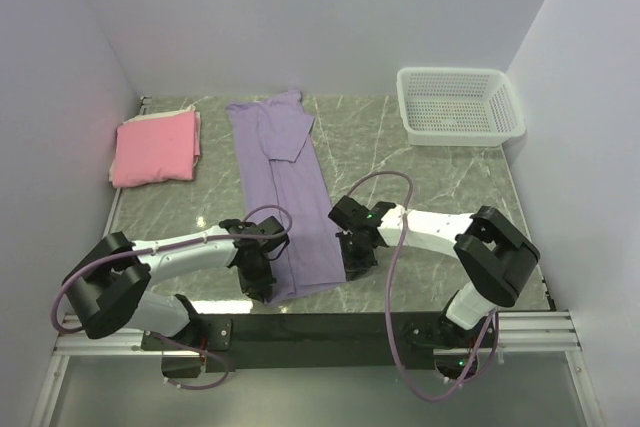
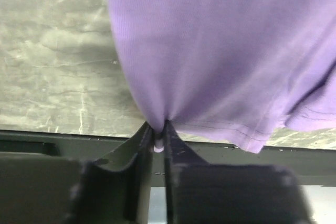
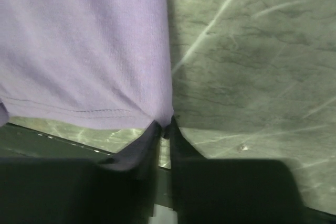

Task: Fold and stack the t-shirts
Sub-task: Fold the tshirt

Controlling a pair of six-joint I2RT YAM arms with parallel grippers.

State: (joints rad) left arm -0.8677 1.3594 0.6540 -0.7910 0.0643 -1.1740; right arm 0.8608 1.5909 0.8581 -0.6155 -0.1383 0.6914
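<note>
Left tool [image 2: 158,129], right tool [image 3: 165,128] each pinched narrow on near hem corners of purple t-shirt [image 1: 288,187]. Risk: shallow bite slips on lift; uneven pull skews fold.

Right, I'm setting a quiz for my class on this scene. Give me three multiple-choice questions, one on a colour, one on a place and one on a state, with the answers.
1. What colour is the basket?
A. white
B. blue
C. black

2. Where does the pink t-shirt lie?
A. in the basket
B. folded at the far left of the table
C. hanging off the near edge

3. What are the left gripper and right gripper doing with the purple t-shirt?
A. hovering open above it
B. pinching the two corners of its near hem
C. pressing its collar

Answers:
1 A, its mesh is white.
2 B, it sits by the left wall.
3 B, each wrist view shows the jaws closed on purple cloth.
</note>
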